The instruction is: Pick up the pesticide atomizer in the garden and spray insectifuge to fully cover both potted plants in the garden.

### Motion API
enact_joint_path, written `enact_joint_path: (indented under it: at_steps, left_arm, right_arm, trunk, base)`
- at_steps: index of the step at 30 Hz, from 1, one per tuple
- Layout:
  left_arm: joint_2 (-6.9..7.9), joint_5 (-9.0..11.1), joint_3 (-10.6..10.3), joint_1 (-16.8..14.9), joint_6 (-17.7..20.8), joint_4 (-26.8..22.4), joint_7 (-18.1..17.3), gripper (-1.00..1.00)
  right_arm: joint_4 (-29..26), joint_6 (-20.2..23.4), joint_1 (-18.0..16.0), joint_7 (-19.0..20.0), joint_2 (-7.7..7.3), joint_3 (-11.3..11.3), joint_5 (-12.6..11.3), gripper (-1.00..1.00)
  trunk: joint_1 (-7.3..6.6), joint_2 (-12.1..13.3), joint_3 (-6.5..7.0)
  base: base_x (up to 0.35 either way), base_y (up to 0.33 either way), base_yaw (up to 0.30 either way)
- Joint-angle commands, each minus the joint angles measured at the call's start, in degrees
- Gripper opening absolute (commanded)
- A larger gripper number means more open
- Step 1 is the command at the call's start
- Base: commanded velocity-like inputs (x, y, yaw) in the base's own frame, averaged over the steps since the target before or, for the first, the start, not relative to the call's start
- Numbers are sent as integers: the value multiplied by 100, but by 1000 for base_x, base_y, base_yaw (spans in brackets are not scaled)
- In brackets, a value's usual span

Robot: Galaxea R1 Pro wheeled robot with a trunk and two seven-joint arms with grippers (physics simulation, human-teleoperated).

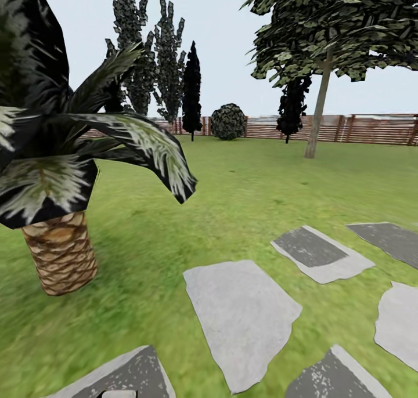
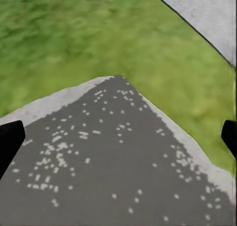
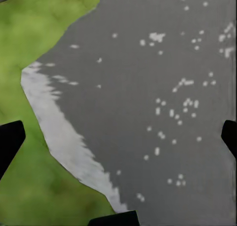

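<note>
The garden lawn stretches ahead to a brown slat fence. The pesticide atomizer and both potted plants are out of view. In the left wrist view my left gripper hangs open over a dark grey stepping stone, its black fingertips far apart with nothing between them. In the right wrist view my right gripper is open too, above another dark grey stone with a pale edge, its fingertips wide apart and empty.
A palm tree with a scaly trunk and drooping fronds stands close at the left. Grey stepping stones lie in the grass ahead and to the right. A leafy tree, dark cypresses and a round bush stand near the fence.
</note>
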Motion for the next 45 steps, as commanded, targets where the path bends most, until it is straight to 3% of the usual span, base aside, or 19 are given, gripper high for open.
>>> enact_joint_path:
  at_steps: [1,28,45]
  left_arm:
    - [0,0,0,-2,-17,1,3,100]
    - [-1,0,0,-2,-17,1,3,100]
    - [-1,0,0,-2,-17,1,3,100]
  right_arm:
    - [-2,-2,-1,-3,1,-1,-6,100]
    - [-11,-10,-1,-15,11,-9,2,100]
    - [-9,-2,-1,-10,23,-10,-6,100]
  trunk:
    - [2,-1,-5]
    - [2,-1,-35]
    - [2,-1,12]
  base:
    - [272,-229,-160]
    - [272,-229,-14]
    - [261,-207,-243]
